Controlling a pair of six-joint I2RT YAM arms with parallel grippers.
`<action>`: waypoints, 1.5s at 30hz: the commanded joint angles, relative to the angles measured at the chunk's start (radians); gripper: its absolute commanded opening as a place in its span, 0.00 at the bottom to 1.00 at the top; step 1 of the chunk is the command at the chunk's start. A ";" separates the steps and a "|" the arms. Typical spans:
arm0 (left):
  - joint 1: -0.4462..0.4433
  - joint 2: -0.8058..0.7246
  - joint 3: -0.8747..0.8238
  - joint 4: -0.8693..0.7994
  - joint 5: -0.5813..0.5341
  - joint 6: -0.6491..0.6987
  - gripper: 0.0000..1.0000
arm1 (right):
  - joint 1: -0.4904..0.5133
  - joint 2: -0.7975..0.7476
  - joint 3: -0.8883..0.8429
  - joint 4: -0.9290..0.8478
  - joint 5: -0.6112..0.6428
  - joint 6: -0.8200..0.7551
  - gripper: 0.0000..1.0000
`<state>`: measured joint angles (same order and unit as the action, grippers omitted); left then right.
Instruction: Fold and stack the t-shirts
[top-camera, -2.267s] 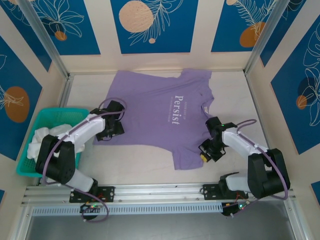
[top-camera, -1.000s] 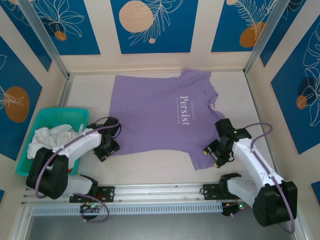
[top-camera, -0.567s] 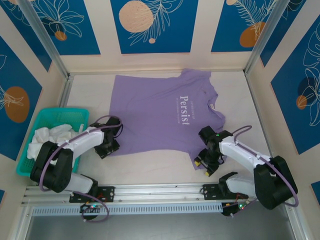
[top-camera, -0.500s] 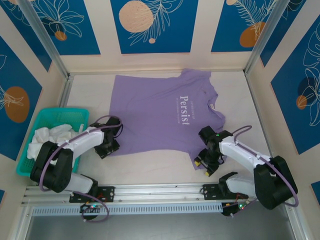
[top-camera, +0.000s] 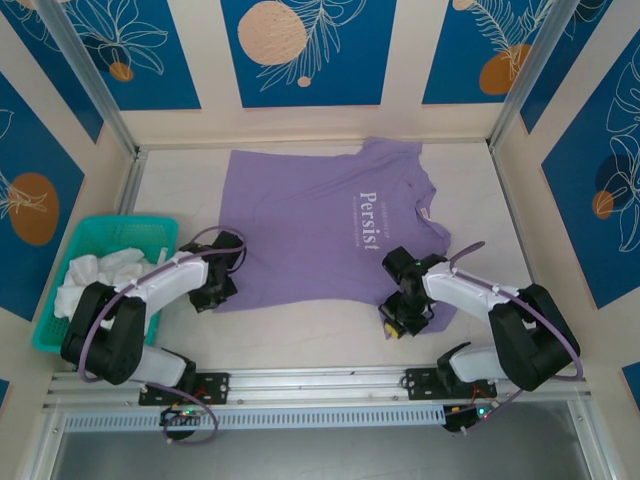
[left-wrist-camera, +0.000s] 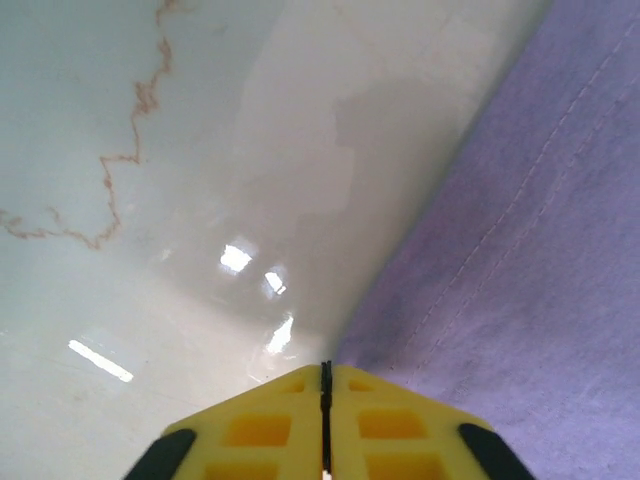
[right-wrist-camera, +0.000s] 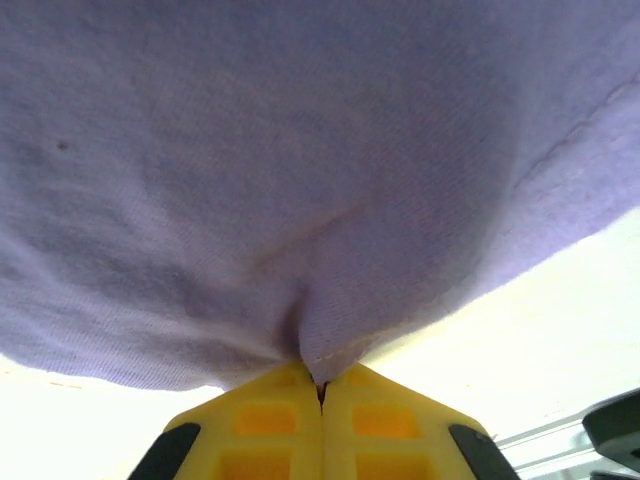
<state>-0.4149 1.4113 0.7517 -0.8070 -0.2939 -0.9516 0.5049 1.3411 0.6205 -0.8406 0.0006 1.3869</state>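
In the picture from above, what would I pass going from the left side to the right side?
teal basket → left gripper → purple t-shirt → right gripper

My gripper (right-wrist-camera: 321, 388) is clamped on the edge of the purple tee (right-wrist-camera: 300, 150), its yellow fingers (right-wrist-camera: 258, 425) pressed together with a pucker of cloth caught between them. The fabric spreads wide above, with a stitched seam at its right. Pale table (right-wrist-camera: 545, 335) shows beneath.
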 joint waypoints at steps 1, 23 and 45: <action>-0.004 0.002 0.031 -0.054 -0.054 0.045 0.00 | 0.006 0.022 0.001 -0.015 0.065 0.006 0.00; -0.004 -0.069 0.047 -0.123 0.117 0.062 0.31 | 0.015 -0.125 0.142 -0.185 0.132 -0.031 0.00; 0.014 0.052 -0.041 0.041 0.143 0.024 0.20 | 0.025 -0.138 0.093 -0.154 0.113 -0.049 0.00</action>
<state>-0.4080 1.4406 0.7208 -0.7822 -0.1230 -0.9321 0.5236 1.2144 0.7235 -0.9802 0.1234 1.3415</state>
